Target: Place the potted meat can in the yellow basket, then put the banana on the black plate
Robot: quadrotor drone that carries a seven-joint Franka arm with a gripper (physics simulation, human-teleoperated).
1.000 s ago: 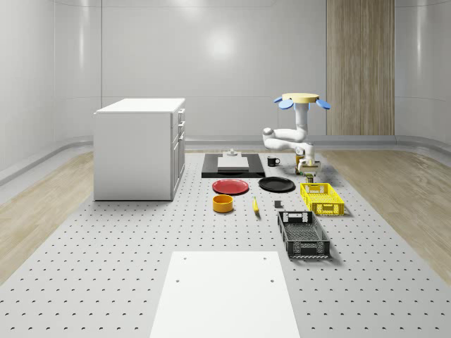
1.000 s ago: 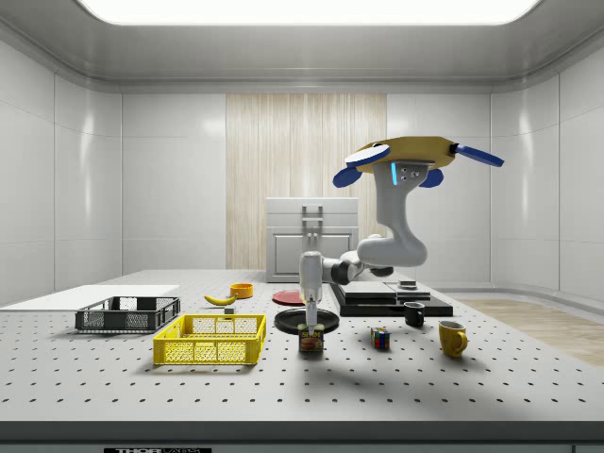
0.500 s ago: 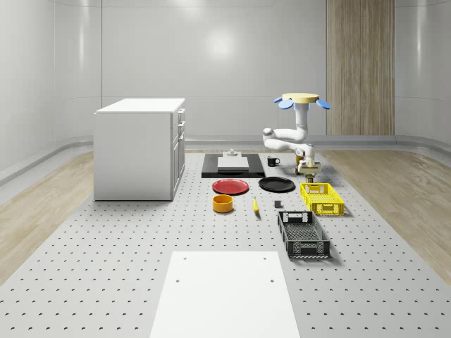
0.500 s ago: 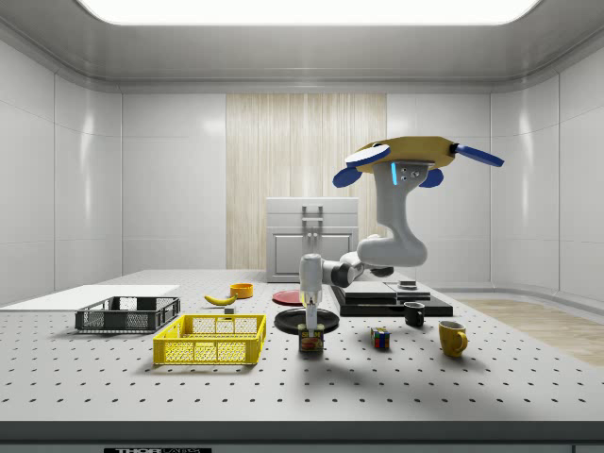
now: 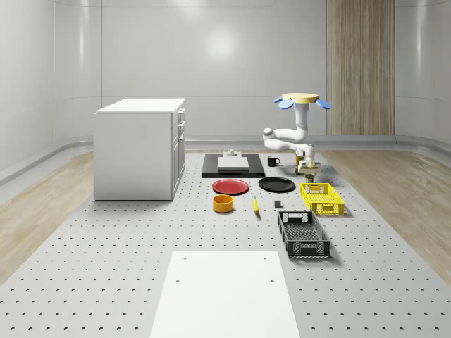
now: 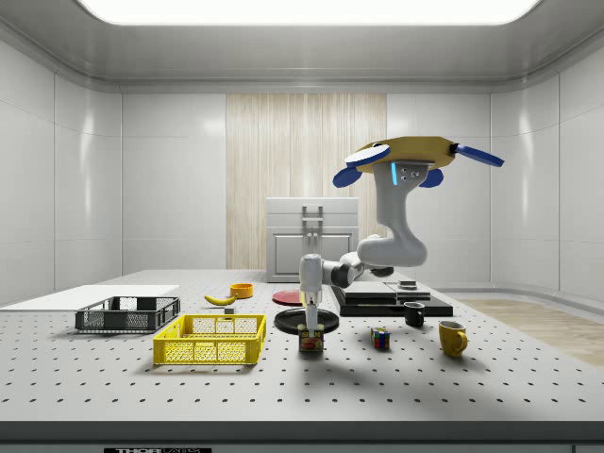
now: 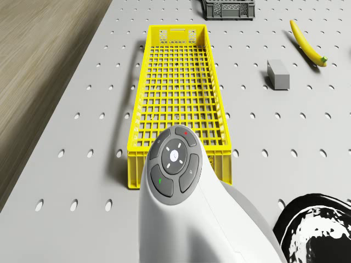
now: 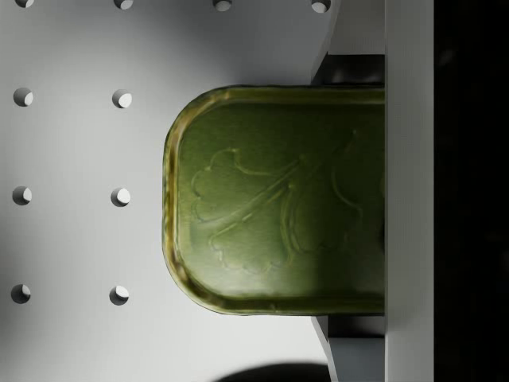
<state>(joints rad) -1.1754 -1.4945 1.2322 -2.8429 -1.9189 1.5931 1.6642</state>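
Note:
The drone [image 6: 415, 151] hovers above the table, beside the far end of the yellow basket [image 6: 209, 351]. Its arm reaches down to the potted meat can [image 6: 311, 343], which is at the table surface just off the basket's end wall. The gripper [image 6: 310, 332] is shut on the can. In the wrist view the green can top [image 8: 270, 199] sits between the two fingers [image 8: 354, 346], which press on both its sides. The banana [image 5: 255, 205] lies on the table between the orange bowl and the baskets. The black plate [image 5: 276, 184] lies beside the gripper [image 5: 307, 165].
A black crate [image 5: 303, 234] lies in line with the yellow basket [image 5: 304, 193]. A red plate [image 5: 230, 186], an orange bowl [image 5: 223, 203] and a white cabinet [image 5: 141, 148] stand further off. A Rubik's cube [image 6: 380, 338], a black mug [image 6: 413, 314] and a yellow mug [image 6: 452, 338] are behind the can.
In the whole-scene view the gripper sits very slightly lower than one second ago. Nothing has visibly moved over the last half second.

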